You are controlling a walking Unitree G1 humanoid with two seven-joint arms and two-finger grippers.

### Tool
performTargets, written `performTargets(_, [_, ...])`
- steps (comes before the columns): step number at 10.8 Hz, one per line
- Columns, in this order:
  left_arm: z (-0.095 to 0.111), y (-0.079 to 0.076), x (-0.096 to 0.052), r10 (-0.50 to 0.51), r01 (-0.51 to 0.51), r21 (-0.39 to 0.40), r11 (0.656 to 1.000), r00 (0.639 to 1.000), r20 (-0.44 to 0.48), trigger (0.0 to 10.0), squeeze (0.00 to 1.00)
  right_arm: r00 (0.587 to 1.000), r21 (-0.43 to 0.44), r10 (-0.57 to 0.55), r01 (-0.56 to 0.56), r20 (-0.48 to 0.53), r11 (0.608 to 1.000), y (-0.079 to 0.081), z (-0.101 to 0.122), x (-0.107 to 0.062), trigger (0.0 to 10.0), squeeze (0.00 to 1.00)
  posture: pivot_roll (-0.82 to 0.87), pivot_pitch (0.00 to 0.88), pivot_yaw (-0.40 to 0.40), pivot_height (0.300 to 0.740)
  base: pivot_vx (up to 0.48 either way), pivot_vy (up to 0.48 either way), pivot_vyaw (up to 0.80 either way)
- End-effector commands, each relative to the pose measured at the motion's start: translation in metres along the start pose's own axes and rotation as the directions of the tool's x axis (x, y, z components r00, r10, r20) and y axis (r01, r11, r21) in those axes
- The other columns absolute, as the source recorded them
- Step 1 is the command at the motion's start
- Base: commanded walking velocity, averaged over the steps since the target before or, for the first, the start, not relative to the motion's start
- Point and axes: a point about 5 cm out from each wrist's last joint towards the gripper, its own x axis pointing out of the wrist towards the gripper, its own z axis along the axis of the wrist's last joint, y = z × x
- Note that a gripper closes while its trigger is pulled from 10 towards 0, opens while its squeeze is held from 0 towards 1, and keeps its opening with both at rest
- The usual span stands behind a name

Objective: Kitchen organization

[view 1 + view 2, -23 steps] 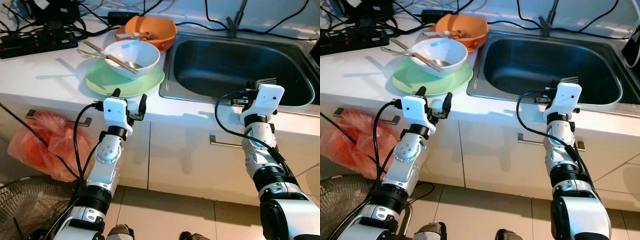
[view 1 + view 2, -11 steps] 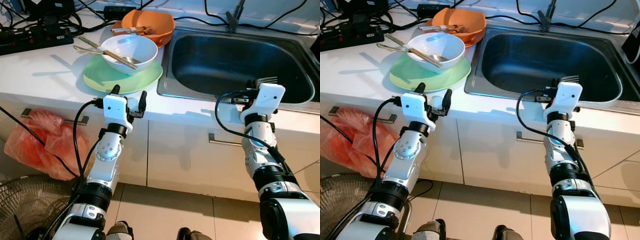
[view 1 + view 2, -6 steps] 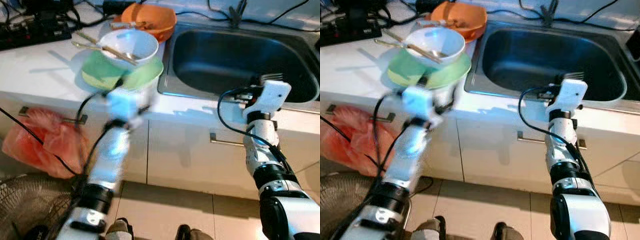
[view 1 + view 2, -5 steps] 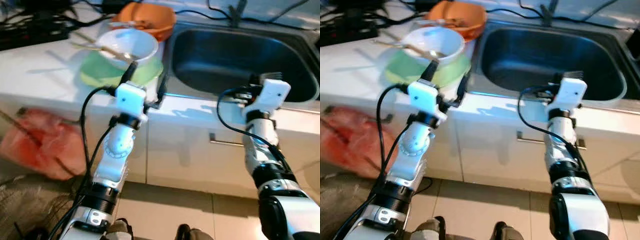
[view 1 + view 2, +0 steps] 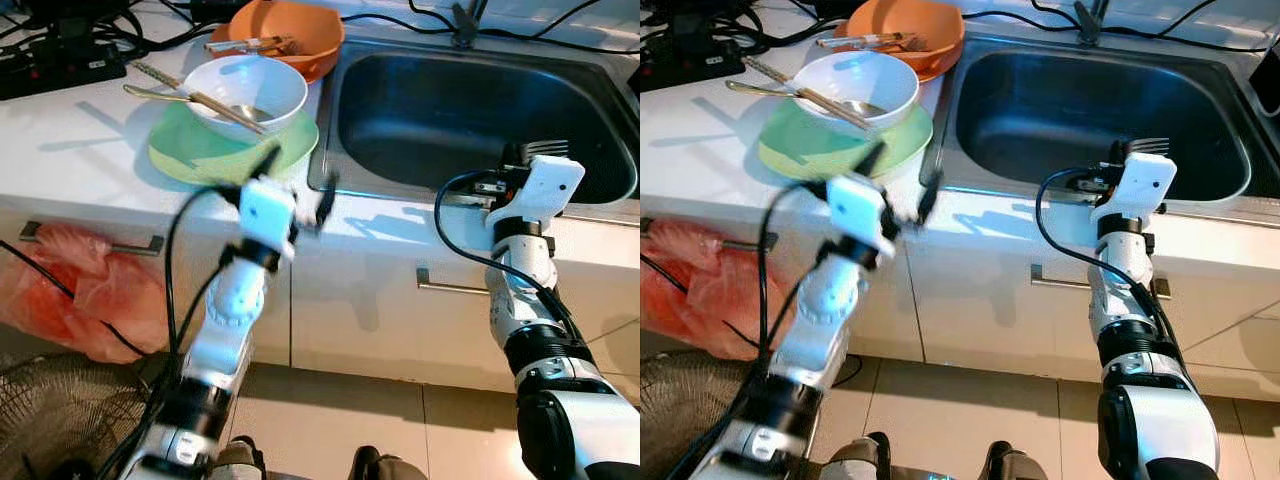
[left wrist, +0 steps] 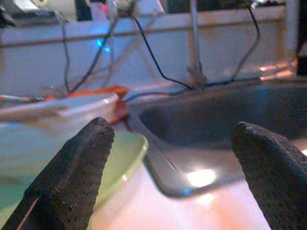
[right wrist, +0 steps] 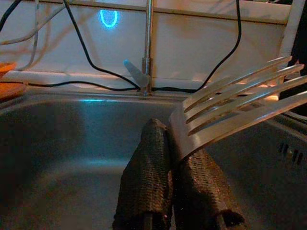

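1. Fork (image 7: 230,103) is pinched in the right gripper (image 7: 175,172), fingers clenched on its handle, tines pointing out over the sink (image 5: 480,110). Not dropped in yet.
2. Sink basin looks bare in both head views and the right wrist view, so by my read nothing has been moved into it so far.
3. Left on the counter (image 5: 70,140), left of the sink: white bowl (image 5: 245,90) sitting on the green plate (image 5: 200,150), chopsticks (image 5: 185,95) and a spoon (image 5: 160,97) laid across the bowl rim. Orange bowl (image 5: 290,35) on the far side of those, cutlery inside it, type unclear.
4. Progress call: early. One utensil in hand, stack of dishes untouched.
5. Right arm pose: forearm raised from below the counter edge, wrist at the near rim of the sink, right of centre, gripper just above the rim.
6. Left gripper (image 6: 175,158): fingers spread wide, holding nothing. Sits at the near counter edge, between the green plate and the sink's left rim. Left wrist view looks low across the counter, plate edge beside one fingertip (image 6: 76,163).
7. Left arm is motion-blurred in the head views, so exact height over the counter is hard to read.
8. Off-task: power strip (image 5: 60,70) and cables at the far left, red plastic bag (image 5: 80,300) hung off the cabinet handle below.
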Motion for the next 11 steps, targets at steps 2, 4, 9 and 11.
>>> performTargets(2, [-0.005,-0.012,-0.003,-0.079,0.079,-0.017,0.997,0.996,-0.037,10.0,0.0,0.998,0.0,-0.016,0.016,-0.066,1.0,-0.004,-0.014,-0.008,10.0,0.0,0.2,0.201,-0.032,0.74,0.0,0.0,0.0])
performTargets(4, [-0.009,-0.019,-0.005,-0.118,0.117,-0.028,0.993,0.991,-0.058,10.0,0.0,0.997,0.0,-0.016,0.016,-0.071,1.0,-0.004,-0.015,-0.009,10.0,0.0,0.2,0.2,-0.031,0.74,0.0,0.0,0.0])
performTargets(9, [-0.021,-0.018,-0.01,-0.105,0.098,-0.069,0.993,0.988,-0.112,10.0,0.0,0.997,-0.007,-0.017,0.017,-0.078,1.0,-0.005,-0.017,-0.011,10.0,0.0,0.2,0.195,-0.027,0.74,0.0,0.0,0.0])
performTargets(11, [-0.024,-0.017,-0.01,-0.093,0.083,-0.084,0.993,0.988,-0.121,10.0,0.0,0.997,-0.024,-0.01,0.009,-0.078,1.0,-0.004,-0.015,-0.009,10.0,0.0,0.2,0.188,-0.028,0.74,0.0,0.0,0.0])
